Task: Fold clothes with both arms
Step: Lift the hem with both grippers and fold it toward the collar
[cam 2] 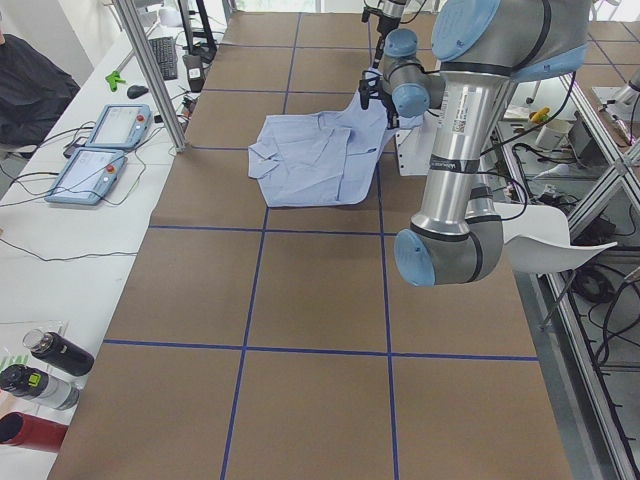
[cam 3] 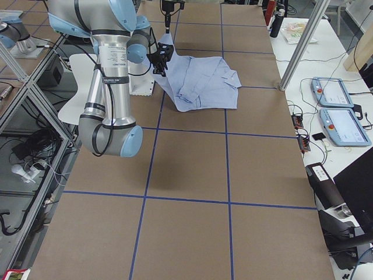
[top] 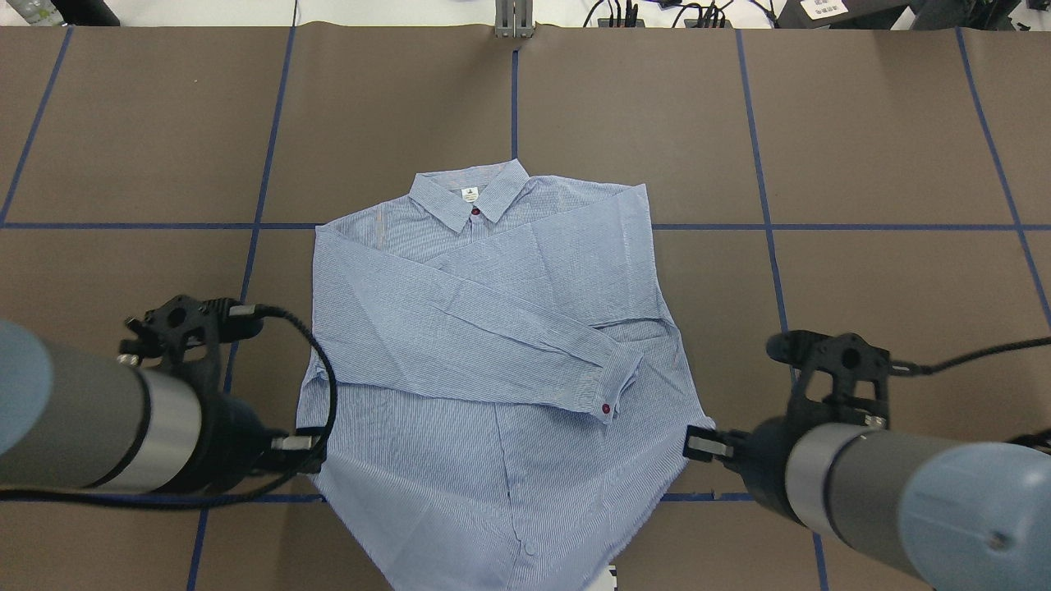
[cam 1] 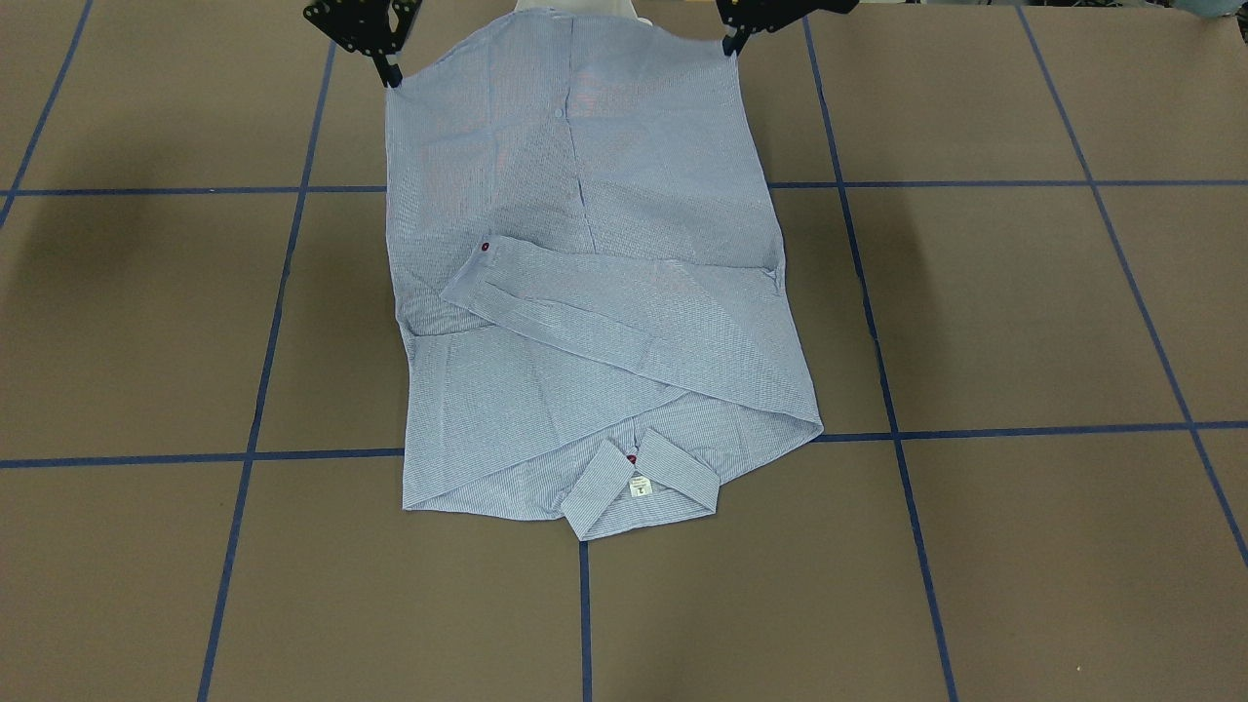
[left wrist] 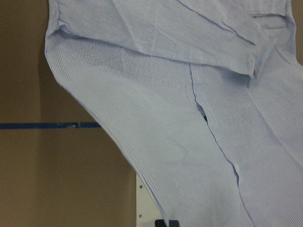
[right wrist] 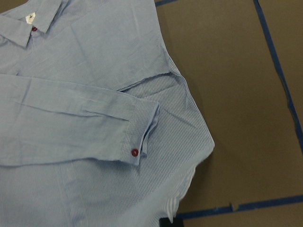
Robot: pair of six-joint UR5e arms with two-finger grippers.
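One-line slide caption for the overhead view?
The left gripper and right gripper pinch the shirt by its near hem corners, raised off the table; a sleeve lies folded across its front.

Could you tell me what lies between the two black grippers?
The hem of the light blue-and-white striped shirt, stretched from left gripper to right gripper; front-facing view.

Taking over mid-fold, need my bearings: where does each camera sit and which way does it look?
Front-facing: across the table, facing the robot; shirt, left gripper at top right, right gripper top left.
Overhead: behind the robot, looking forward-down; left arm, right arm.
Exterior left: table's left end; left arm near.
Exterior right: right end; right arm near.
Left wrist: onto hem; no arm.
Right wrist: onto cuff button; overhead shares it.
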